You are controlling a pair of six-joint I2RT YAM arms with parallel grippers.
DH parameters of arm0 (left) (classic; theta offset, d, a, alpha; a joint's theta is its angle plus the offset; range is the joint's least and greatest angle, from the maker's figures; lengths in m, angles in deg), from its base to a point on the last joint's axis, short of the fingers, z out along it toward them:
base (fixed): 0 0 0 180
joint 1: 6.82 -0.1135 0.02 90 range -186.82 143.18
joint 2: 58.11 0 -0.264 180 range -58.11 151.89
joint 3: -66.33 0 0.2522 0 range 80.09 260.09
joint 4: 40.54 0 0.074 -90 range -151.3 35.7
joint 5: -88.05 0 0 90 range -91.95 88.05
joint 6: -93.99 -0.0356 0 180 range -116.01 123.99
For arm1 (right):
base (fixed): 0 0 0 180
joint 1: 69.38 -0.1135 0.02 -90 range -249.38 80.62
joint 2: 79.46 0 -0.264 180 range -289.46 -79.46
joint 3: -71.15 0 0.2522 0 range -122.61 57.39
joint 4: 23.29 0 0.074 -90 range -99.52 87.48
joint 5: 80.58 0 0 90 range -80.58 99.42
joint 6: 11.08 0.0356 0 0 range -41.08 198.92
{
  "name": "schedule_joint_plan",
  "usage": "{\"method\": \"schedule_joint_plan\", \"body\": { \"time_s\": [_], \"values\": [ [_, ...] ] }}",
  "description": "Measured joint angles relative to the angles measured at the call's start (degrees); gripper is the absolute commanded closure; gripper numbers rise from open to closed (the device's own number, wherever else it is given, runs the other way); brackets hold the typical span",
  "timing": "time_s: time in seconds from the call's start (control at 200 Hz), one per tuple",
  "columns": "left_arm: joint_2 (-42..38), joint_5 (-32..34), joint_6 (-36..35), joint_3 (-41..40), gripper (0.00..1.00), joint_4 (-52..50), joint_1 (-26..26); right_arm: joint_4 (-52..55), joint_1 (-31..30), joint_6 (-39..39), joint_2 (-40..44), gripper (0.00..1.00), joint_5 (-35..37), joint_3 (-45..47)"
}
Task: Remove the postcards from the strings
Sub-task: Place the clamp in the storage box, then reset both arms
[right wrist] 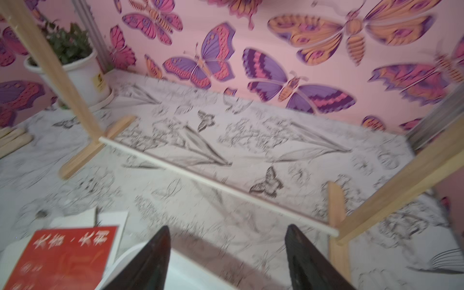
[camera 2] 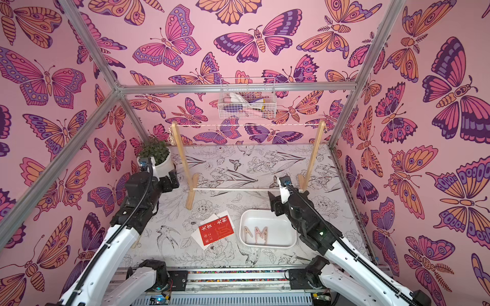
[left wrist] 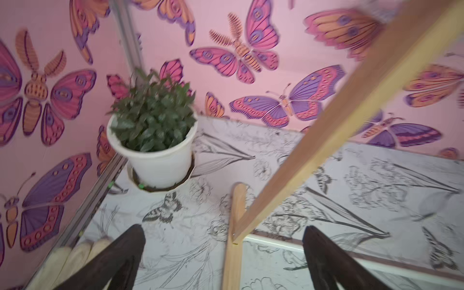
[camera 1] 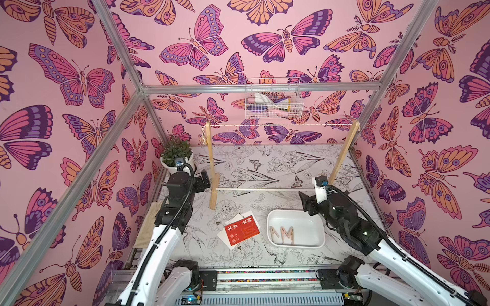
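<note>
The postcards [camera 1: 241,230] lie in a loose stack on the table, a red-orange one on top of white ones, also seen in the other top view [camera 2: 216,230] and the right wrist view [right wrist: 62,256]. The string [camera 1: 278,124] [camera 2: 246,125] runs bare between the tops of the wooden rack's posts. My left gripper [camera 1: 204,179] [left wrist: 223,229] is open and empty, high above the table in front of the rack's left post. My right gripper [camera 1: 305,197] [right wrist: 228,228] is open and empty, high above the table.
Pinkish clothespins [camera 1: 283,233] lie in the tray. The rack [camera 1: 210,159] has a thin white dowel [camera 1: 265,189] low between its feet. A potted plant [camera 1: 176,156] stands at the back left. A wire basket [camera 1: 273,103] hangs on the back wall.
</note>
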State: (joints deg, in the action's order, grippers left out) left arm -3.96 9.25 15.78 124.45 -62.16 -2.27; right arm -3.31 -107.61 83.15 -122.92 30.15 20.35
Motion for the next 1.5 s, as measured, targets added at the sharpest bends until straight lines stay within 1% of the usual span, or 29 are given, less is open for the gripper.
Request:
{"method": "schedule_joint_plan", "body": {
  "time_s": [0.055,0.135,0.24,0.361,0.436,0.471,0.551,0.666,0.806,0.886,0.972,1.032,1.097,1.177,1.247,1.317,1.412,1.497],
  "values": [
    [1.97,0.35,1.25,-3.50,0.00,1.46,-2.86,-5.53,2.23,-3.02,-0.76,0.27,3.74,2.19],
    [3.85,1.36,1.68,-7.30,0.00,3.63,-5.16,-12.55,7.26,-5.68,-2.54,0.27,7.91,6.91],
    [7.28,2.27,1.55,-9.49,0.00,8.33,-6.45,-18.32,16.00,-5.11,-4.81,0.27,11.91,14.21],
    [11.98,1.92,0.24,-14.53,0.00,20.94,-8.31,-25.92,25.27,-2.10,-8.74,0.28,14.78,21.24],
    [15.26,0.55,0.00,-19.26,0.00,29.42,-10.32,-30.99,28.85,-0.66,-12.61,0.29,15.26,24.26],
    [16.70,-0.15,0.00,-20.79,0.00,31.71,-11.21,-32.92,29.79,-0.11,-14.67,0.29,15.26,25.00],
    [20.96,-2.38,-0.44,-22.01,0.00,35.65,-12.50,-36.39,30.60,0.26,-19.30,0.31,14.67,25.20],
    [25.81,-6.60,-1.62,-22.01,0.00,42.40,-12.57,-39.06,30.73,-0.02,-23.08,0.31,11.93,23.61],
    [28.41,-11.78,-3.76,-21.92,0.00,46.40,-12.59,-44.87,30.82,-1.46,-27.58,0.31,7.58,21.66],
    [29.49,-15.23,-5.16,-21.07,0.00,46.93,-12.59,-45.46,31.12,-1.99,-30.10,0.32,5.73,19.98],
    [31.80,-18.64,-6.91,-17.94,0.00,45.75,-12.37,-44.54,31.87,-2.36,-32.15,0.34,3.56,17.07],
    [32.98,-20.20,-8.00,-16.02,0.00,45.27,-11.89,-43.56,32.39,-2.34,-33.62,0.34,2.36,14.62],
    [32.96,-21.59,-8.81,-15.67,0.00,45.46,-11.45,-43.41,32.79,-2.34,-34.67,0.34,0.76,12.90],
    [33.03,-22.49,-9.40,-15.67,0.00,45.16,-11.30,-48.26,33.35,-2.27,-36.72,0.34,-1.77,13.79],
    [33.03,-23.10,-9.66,-15.67,0.00,45.05,-11.30,-54.55,33.83,-2.01,-41.90,0.33,-2.45,15.54],
    [33.03,-23.43,-9.94,-15.69,0.00,45.07,-11.30,-51.93,34.29,-1.40,-43.89,0.33,-3.02,16.00],
    [32.98,-22.84,-10.36,-16.35,0.01,46.07,-10.84,-54.42,34.58,-1.03,-44.39,0.31,-3.30,16.44],
    [33.11,-20.72,-10.82,-20.79,0.00,52.92,-9.25,-53.96,34.75,-0.79,-43.91,0.27,-3.82,16.17]
  ]
}}
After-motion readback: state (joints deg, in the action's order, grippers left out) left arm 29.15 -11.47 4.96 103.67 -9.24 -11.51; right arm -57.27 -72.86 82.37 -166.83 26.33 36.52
